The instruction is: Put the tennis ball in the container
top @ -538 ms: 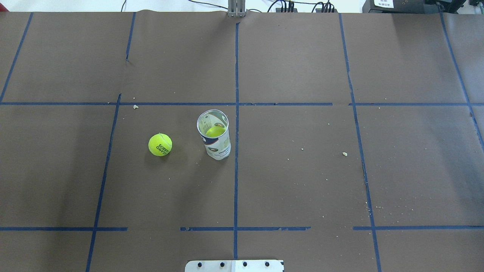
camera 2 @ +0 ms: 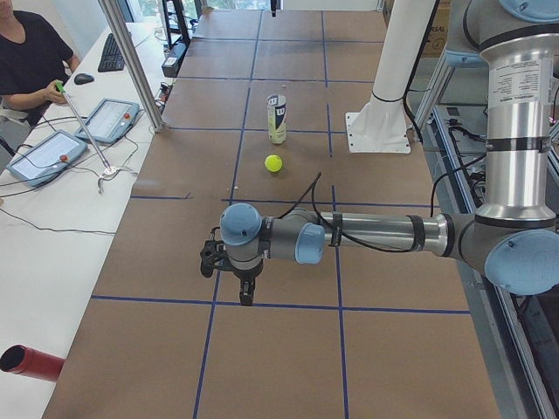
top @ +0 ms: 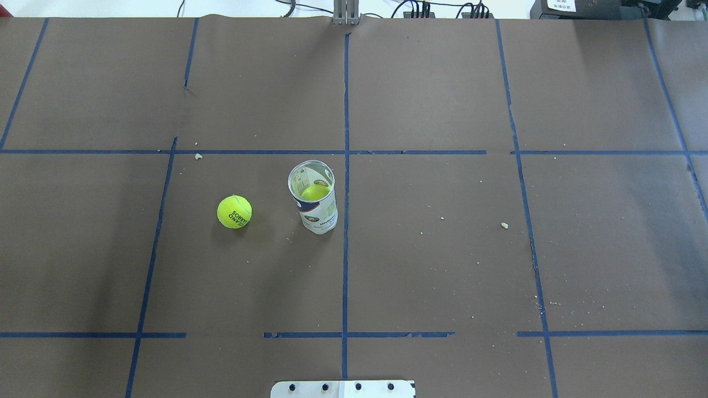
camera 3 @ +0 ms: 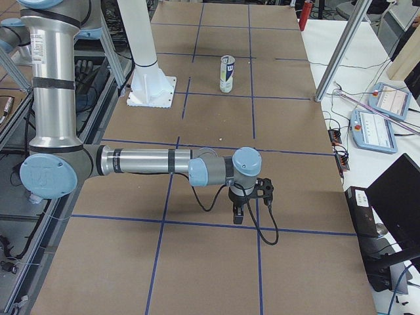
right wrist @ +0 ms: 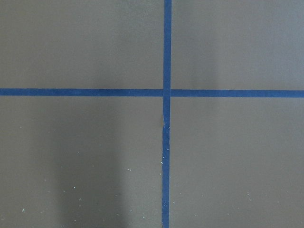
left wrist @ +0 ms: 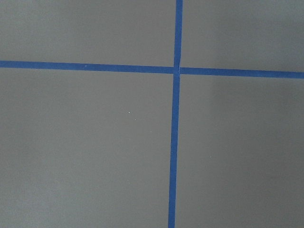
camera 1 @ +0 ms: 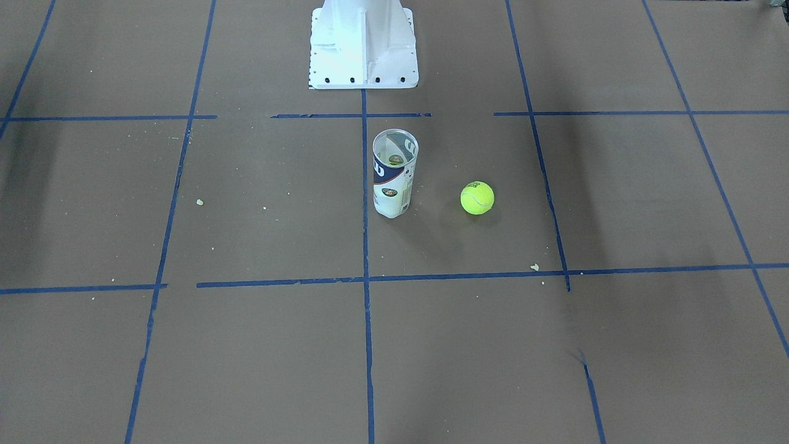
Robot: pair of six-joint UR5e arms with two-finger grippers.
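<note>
The tennis ball (top: 234, 211) lies on the brown table a short way left of the container (top: 313, 196), apart from it. The clear can stands upright and open-topped, and a second yellow-green ball (top: 315, 192) shows inside it. In the front-facing view the tennis ball (camera 1: 477, 197) lies right of the container (camera 1: 395, 172). My left gripper (camera 2: 247, 295) hangs well above the table near the left end, far from the tennis ball (camera 2: 273, 162). My right gripper (camera 3: 237, 216) hangs near the right end, far from the container (camera 3: 226, 73). I cannot tell whether either is open or shut.
The white robot base (camera 1: 363, 49) stands behind the can. Blue tape lines grid the brown paper, with small crumbs (top: 504, 225) scattered on it. An operator (camera 2: 31, 52) sits by tablets beyond the far edge, and a red cylinder (camera 2: 26, 362) lies off the table.
</note>
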